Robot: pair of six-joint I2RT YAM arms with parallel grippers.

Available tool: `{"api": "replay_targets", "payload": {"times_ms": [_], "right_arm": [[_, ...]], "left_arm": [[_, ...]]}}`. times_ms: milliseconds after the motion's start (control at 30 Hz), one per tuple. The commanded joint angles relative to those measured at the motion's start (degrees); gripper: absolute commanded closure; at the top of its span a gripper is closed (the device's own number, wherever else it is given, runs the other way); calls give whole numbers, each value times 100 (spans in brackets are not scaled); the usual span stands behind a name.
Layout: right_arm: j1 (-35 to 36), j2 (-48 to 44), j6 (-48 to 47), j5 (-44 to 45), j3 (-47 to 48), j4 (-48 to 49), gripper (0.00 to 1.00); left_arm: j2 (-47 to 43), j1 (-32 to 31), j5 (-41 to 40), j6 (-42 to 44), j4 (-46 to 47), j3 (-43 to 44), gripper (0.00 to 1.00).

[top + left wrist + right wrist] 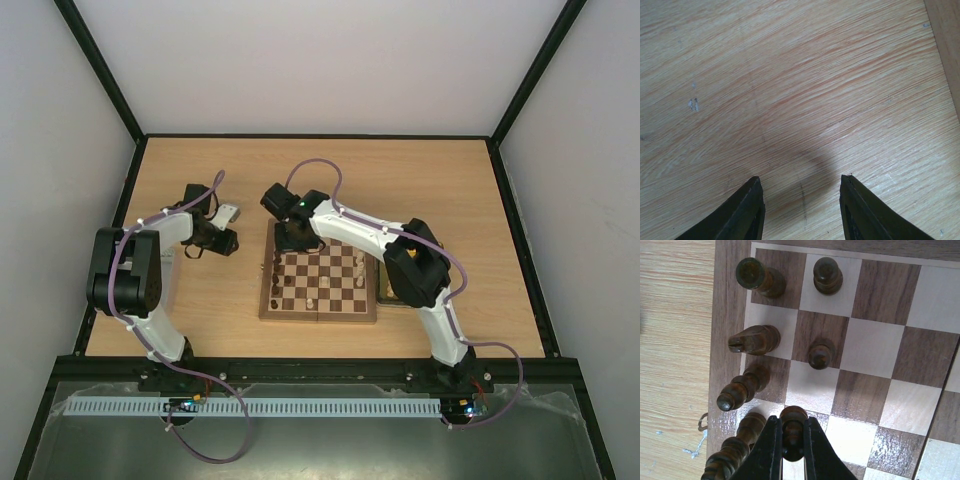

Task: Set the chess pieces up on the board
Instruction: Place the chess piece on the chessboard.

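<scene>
The board (318,316) lies mid-table with dark chess pieces (275,280) along its left side and pale ones (360,270) at the right. My right gripper (791,419) is shut on a dark pawn (793,432), held by its neck over the second file from the board's left rim (729,300). Whether its base touches the square is hidden. Around it stand a rook (757,277), a knight (754,339), a bishop (740,390) and two pawns (820,354). My left gripper (801,181) hangs open over bare table, left of the board, with nothing between its fingers.
A tray (385,290) sits against the board's right rim, mostly hidden under the right arm. A tall dark piece (735,450) stands close to the left of my right fingers. Black frame rails and white walls bound the wooden table (430,190).
</scene>
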Motion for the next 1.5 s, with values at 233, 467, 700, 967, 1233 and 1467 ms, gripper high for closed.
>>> {"api": "replay_targets", "payload": {"times_ms": [233, 467, 700, 967, 1233, 1467], "right_arm": [[29, 210, -63, 235, 225, -268, 98], [13, 304, -75, 248, 274, -285, 98], [-23, 345, -64, 303, 278, -301, 98], [-49, 347, -44, 344, 270, -277, 93], [-101, 361, -36, 382, 261, -226, 93], [-113, 384, -25, 347, 244, -172, 93]], "left_arm": [[-76, 44, 0, 40, -170, -98, 55], [-67, 48, 2, 40, -168, -99, 55], [-68, 56, 11, 49, -165, -103, 55], [-58, 60, 26, 48, -156, -104, 55], [-55, 66, 31, 53, -142, -137, 55], [-54, 74, 27, 49, -136, -137, 55]]}}
